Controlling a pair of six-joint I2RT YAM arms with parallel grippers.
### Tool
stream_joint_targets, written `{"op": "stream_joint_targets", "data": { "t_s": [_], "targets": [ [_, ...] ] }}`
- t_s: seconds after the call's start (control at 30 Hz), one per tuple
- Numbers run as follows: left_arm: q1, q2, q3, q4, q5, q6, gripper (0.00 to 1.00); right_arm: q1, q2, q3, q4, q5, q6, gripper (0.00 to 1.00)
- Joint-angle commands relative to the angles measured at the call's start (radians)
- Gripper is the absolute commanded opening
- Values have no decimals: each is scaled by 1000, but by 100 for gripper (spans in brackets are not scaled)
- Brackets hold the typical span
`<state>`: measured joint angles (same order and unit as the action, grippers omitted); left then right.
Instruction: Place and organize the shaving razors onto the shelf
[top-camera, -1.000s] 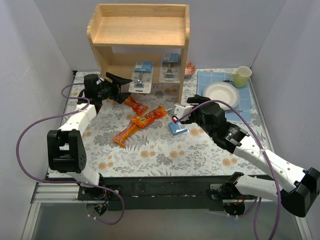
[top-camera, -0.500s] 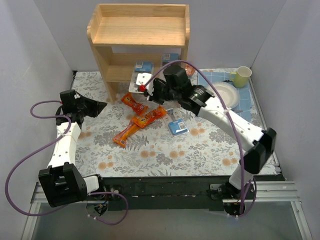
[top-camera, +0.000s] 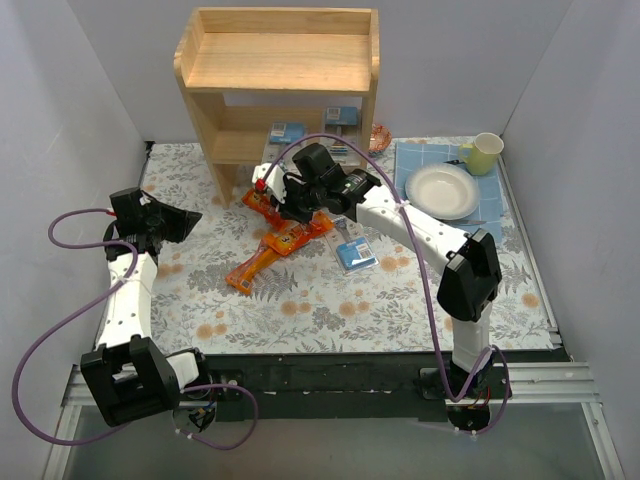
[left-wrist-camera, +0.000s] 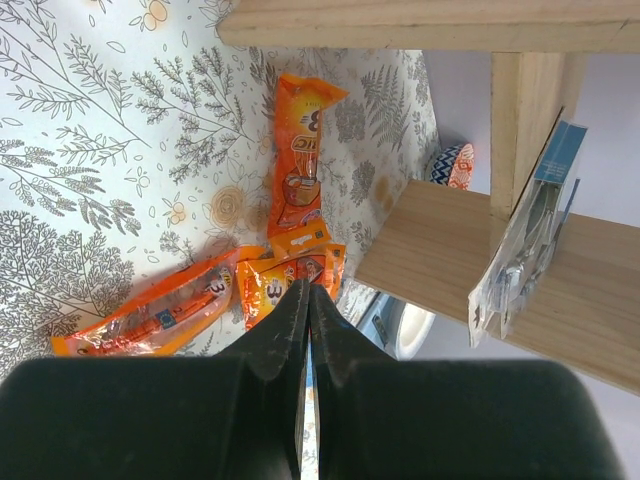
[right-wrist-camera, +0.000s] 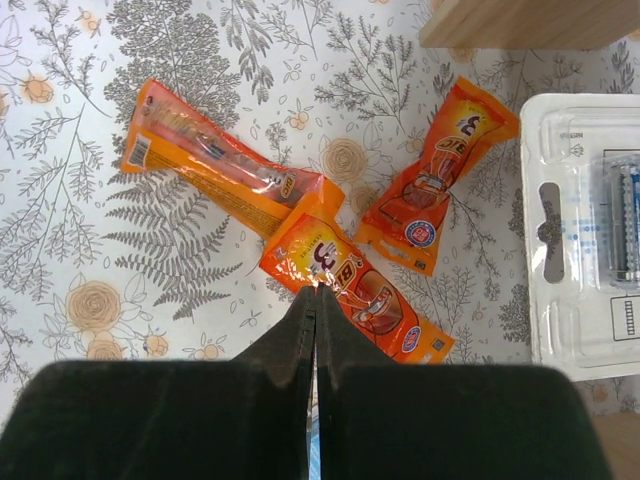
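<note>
The wooden shelf (top-camera: 280, 60) stands at the back. Two shaving razors, in clear packs with blue cards (top-camera: 287, 132) (top-camera: 342, 117), rest on its lower tier, partly hidden by my right arm. A third razor pack (top-camera: 355, 254) lies flat on the table. My right gripper (top-camera: 288, 208) (right-wrist-camera: 316, 290) is shut and empty, hovering over the orange packets (right-wrist-camera: 350, 285), with a clear razor pack (right-wrist-camera: 585, 230) at that view's right edge. My left gripper (top-camera: 192, 217) (left-wrist-camera: 307, 287) is shut and empty, left of the shelf; its view shows a razor pack (left-wrist-camera: 525, 250) lying on the lower tier (left-wrist-camera: 450, 250).
Three orange packets (top-camera: 268, 205) (top-camera: 300, 232) (top-camera: 250, 268) lie in front of the shelf. A white plate (top-camera: 440, 190) sits on a blue cloth at the back right, with a yellow cup (top-camera: 484, 152) behind it. White walls close in the table.
My right arm swung from the razor pack on the table left to the orange packets, and its jaws shut. My left arm pulled back from the shelf and its jaws shut.
</note>
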<state>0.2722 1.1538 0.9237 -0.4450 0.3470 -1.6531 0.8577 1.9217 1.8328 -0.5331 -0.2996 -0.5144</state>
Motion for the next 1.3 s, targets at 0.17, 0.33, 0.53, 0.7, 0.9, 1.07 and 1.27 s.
{"op": "stream_joint_targets", "data": {
  "t_s": [0.17,0.33,0.53,0.7,0.9,1.07,1.27],
  "targets": [
    [9,-32,-45,15,-8,18,0,-39,65,108,50,51,19,1],
    [15,-37,-72,29,1,13,0,-77,137,178,68,65,11,1],
    [15,-26,-80,28,1,27,0,-109,212,273,111,80,-12,1],
    [16,3,-66,35,1,35,0,-128,243,292,185,88,-25,1],
    [16,50,-46,54,10,39,0,-132,269,303,242,80,-29,1],
    [16,81,-40,75,15,39,0,-134,298,331,298,80,-33,1],
    [16,115,-36,112,52,45,10,-134,309,341,283,83,-45,1]
  ]
}}
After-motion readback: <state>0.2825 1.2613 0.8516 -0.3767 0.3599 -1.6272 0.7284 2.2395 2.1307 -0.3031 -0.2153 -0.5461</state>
